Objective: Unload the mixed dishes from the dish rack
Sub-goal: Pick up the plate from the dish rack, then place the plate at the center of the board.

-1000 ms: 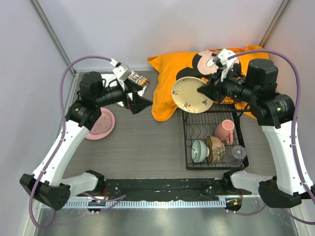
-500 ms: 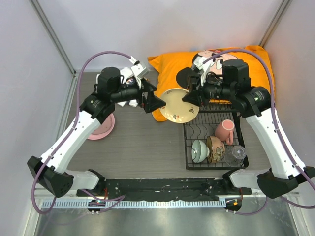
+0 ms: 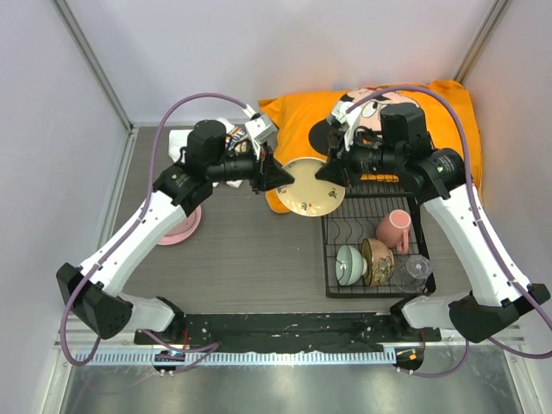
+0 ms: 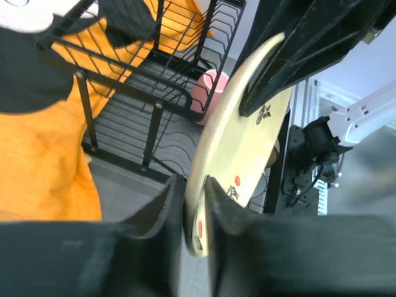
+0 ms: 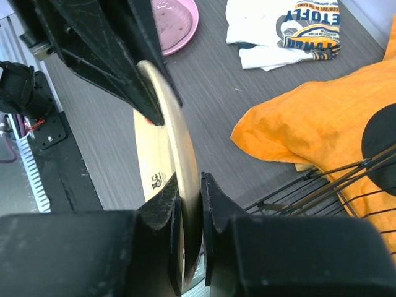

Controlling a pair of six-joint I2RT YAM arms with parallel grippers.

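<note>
The left arm [image 3: 129,246] stood up from its base, bent at the elbow, and pointed to the right. The right arm [image 3: 483,250] stood up, bent, and pointed to the left. Their wrists faced each other. The left end effector [image 3: 278,177] had its two fingers [image 4: 154,213] closed on one edge of the tan speckled plate [image 3: 312,191]. The right end effector [image 3: 326,172] pinched the other edge tight. Both were up in the air, near each other.

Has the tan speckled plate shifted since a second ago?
Yes. The tan speckled round plate has moved left, off the far end of the black wire dish rack and toward the left arm, and now hangs mostly beyond the rack's left edge.
</note>
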